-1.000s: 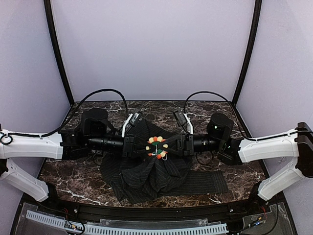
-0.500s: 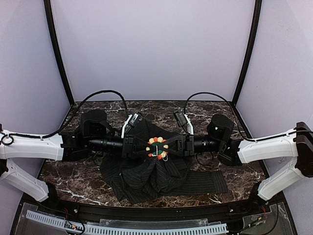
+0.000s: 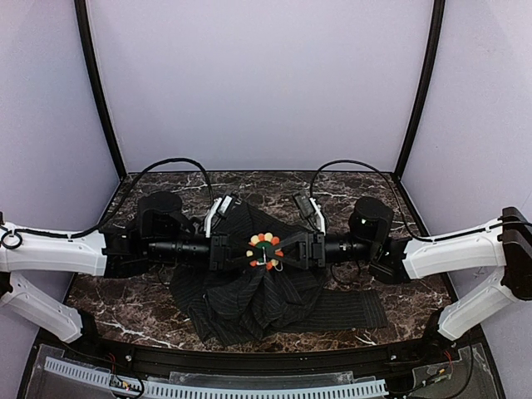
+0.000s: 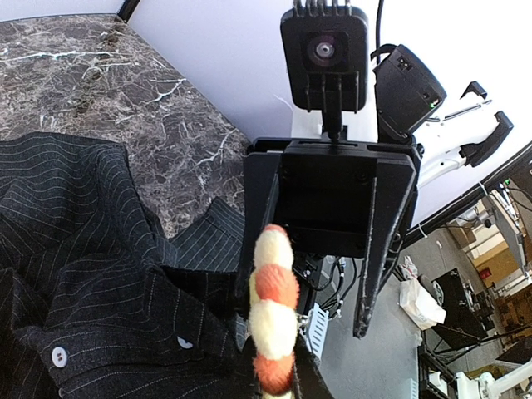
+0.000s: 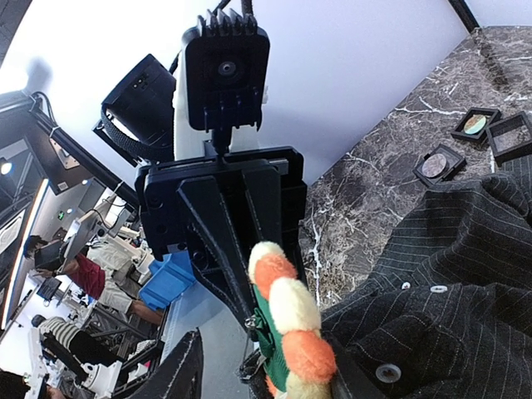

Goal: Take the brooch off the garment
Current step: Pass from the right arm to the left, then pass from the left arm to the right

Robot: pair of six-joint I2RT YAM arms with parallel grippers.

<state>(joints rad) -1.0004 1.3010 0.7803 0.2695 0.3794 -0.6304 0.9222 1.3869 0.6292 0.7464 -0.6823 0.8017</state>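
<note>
Marble table (image 3: 116,303) inside pale walls: the brooch (image 3: 266,248) sits on the bunched black garment (image 3: 249,303), with the left gripper (image 3: 247,249) clamped on it. Left wrist: the right gripper (image 4: 301,316) is spread wide around it. Right wrist: three black boxes (image 5: 485,110) on the marble, two holding round discs, the third's contents unclear.

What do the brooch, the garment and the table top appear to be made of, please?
The brooch looks like felt or pompom balls, matt and fuzzy-edged. The garment seems woven pinstriped cloth, matt, falling in soft folds. The table top looks like dark white-veined marble or a marble-print laminate; which, I cannot tell.
</note>
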